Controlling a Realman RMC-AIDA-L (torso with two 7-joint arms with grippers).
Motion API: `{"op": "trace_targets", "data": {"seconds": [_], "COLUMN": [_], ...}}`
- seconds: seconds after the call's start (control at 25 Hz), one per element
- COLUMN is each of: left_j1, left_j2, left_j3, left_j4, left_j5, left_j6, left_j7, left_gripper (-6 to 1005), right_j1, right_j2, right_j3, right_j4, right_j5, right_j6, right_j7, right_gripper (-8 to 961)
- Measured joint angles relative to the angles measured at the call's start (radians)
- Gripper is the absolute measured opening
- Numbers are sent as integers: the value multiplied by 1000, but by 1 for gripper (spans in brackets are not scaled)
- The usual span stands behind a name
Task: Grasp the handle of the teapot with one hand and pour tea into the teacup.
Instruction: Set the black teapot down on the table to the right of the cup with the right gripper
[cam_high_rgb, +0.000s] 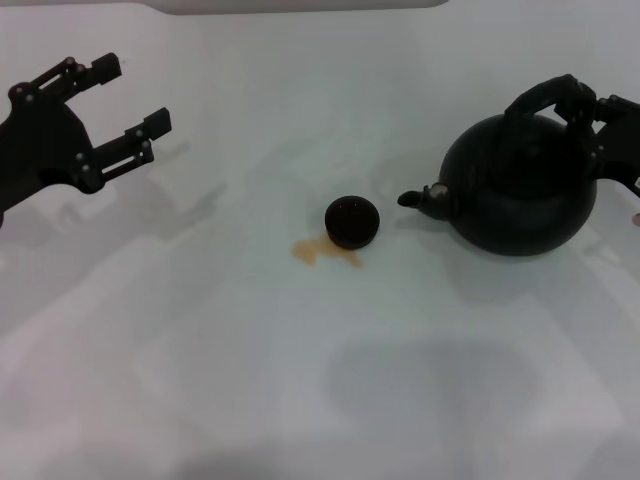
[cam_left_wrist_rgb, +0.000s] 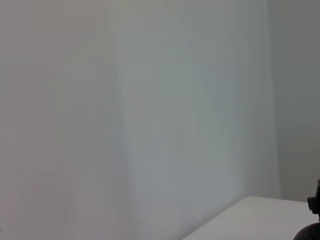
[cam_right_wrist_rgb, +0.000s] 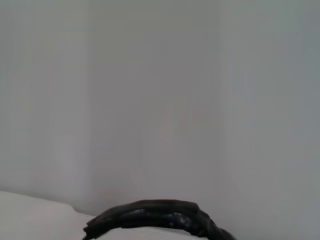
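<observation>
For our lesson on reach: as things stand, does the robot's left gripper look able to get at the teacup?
Probably yes. The left gripper hangs open at the table's left, and only bare white table lies between it and the teacup. The teapot stands on the cup's far side, out of the way.

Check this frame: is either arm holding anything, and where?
Right gripper is at the teapot's handle; whether it grips cannot be told. Left gripper is open, empty.
</observation>
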Motion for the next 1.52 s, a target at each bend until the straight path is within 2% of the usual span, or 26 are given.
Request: {"op": "trace_targets", "data": {"seconds": [0.4,0.8,1.24,1.52], "left_j1": [-1,-4,-5,-5], "left_j2": [0,0,0,0], "left_j3": [0,0,0,0], "left_j4": [-3,-9,-9,-9], "left_j5": [0,0,0,0], "left_j6": [0,0,2,3], "left_j7": [2,5,6,11], "left_gripper": [776,776,776,776], "right_j1": [9,44,60,61], "right_j2": [-1,-3,-3,-6], "right_j3": [0,1,14,48], "right_j4": [17,96,138,140], "right_j5": [-2,-1,0,-1], "right_j6": [-5,-72,-79,-83], "right_j7": [-14,-52,-76,-78], "right_gripper": [124,124,123,121]}}
